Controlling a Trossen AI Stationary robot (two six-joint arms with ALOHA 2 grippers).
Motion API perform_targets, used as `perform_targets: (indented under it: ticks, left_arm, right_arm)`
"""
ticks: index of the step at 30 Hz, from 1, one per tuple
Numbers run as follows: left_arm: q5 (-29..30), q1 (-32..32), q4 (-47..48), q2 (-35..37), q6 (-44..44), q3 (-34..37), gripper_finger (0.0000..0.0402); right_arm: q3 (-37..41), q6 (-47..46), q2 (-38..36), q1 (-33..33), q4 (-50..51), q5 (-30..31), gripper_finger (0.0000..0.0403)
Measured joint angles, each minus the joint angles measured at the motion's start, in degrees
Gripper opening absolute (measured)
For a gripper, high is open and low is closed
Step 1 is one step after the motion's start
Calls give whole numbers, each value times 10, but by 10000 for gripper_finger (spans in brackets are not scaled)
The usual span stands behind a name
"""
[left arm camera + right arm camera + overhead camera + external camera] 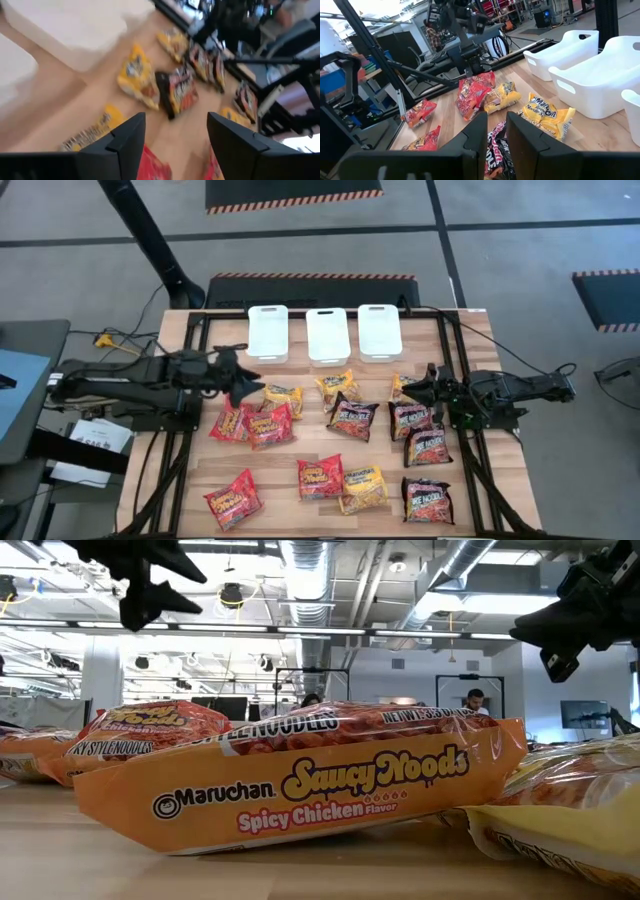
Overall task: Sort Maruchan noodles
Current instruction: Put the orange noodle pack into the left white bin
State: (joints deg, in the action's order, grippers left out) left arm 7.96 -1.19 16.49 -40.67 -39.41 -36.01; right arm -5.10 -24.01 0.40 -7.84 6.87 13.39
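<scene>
Maruchan noodle packets lie flat and scattered on the wooden table: red ones (270,425) (232,500), yellow-orange ones (283,395) (363,490) and dark ones (352,416) (427,500). My left gripper (245,385) (176,145) hovers open above the table, by the yellow packet and over the red pair, holding nothing. My right gripper (415,388) (497,137) hovers over a dark packet (496,145) near a yellow one (403,387); its fingers are slightly apart and empty. In the low view an orange Saucy Noods packet (300,790) fills the foreground.
Three white trays (267,332) (327,336) (380,330) stand in a row along the table's far edge. Black frame rails (190,430) (470,450) run along both table sides. Bare wood shows between the trays and the packets.
</scene>
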Motion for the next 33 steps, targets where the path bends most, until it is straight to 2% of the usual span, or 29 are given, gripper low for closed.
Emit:
perform_targets:
  ticks: [14,33]
  left_arm:
    - [-103,0,10,-139,6,0,204]
    - [-118,0,29,-239,28,0,204]
  right_arm:
    - [-1,0,0,0,0,0,98]
    - [-2,0,0,0,4,0,98]
